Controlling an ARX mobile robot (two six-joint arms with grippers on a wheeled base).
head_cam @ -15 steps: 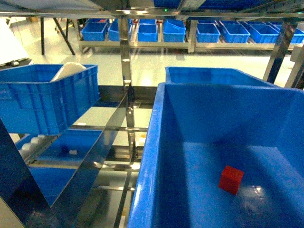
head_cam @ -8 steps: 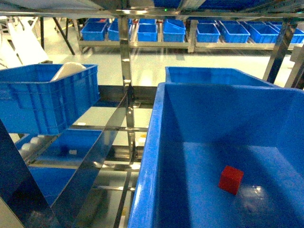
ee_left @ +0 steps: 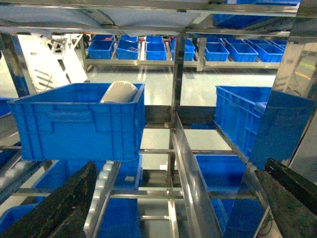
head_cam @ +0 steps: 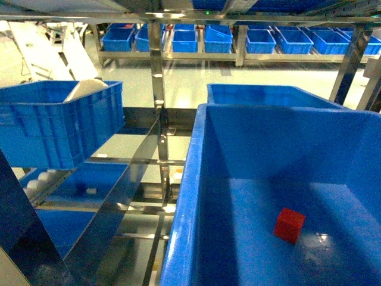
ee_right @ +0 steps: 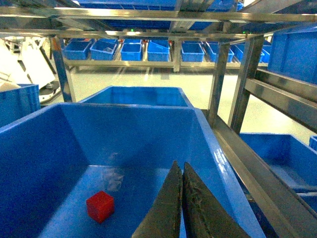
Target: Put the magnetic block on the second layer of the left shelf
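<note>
Steel racks (head_cam: pixel 158 89) hold blue crates; the magnetic block (head_cam: pixel 289 224) lies on the large crate's (head_cam: pixel 196 179) floor. Right gripper (ee_right: pixel 181 198) is closed empty; left gripper (ee_left: pixel 173 208) seems spread wide.

white object (ee_left: pixel 119 92) mostly hidden in crate (ee_left: pixel 79 124)

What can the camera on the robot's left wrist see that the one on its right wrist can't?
Only the left wrist view shows the ribbed blue crate with a white object inside, and the left gripper with its dark fingers spread wide apart. Only the right wrist view shows the red magnetic block lying on the floor of the large smooth blue crate, and the right gripper with fingers pressed together, holding nothing. Both show steel rack posts and the far row of small blue bins.
</note>
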